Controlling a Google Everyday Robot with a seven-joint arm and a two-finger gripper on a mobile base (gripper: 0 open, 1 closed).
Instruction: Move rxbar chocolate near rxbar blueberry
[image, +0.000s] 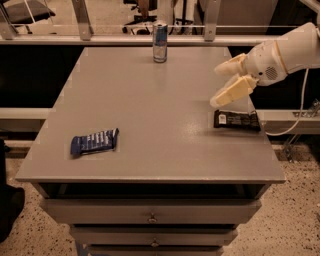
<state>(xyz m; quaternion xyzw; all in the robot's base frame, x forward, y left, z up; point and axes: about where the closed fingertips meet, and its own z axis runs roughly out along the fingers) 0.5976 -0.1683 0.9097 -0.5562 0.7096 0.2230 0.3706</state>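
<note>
Gripper (216, 86): fingers spread, holding nothing, hovering just above rxbar chocolate (237, 120) (flat by the right edge of table (150, 100), long axis left-right). Front left, well apart: rxbar blueberry (94, 142), lengthwise left-right, right end angled slightly back. Rear edge: upright can (160, 42).

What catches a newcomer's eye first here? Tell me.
The cream end effector hovers open just above the rxbar chocolate at the right edge of the table. The rxbar blueberry lies far off at front left; a can stands at the back.
</note>
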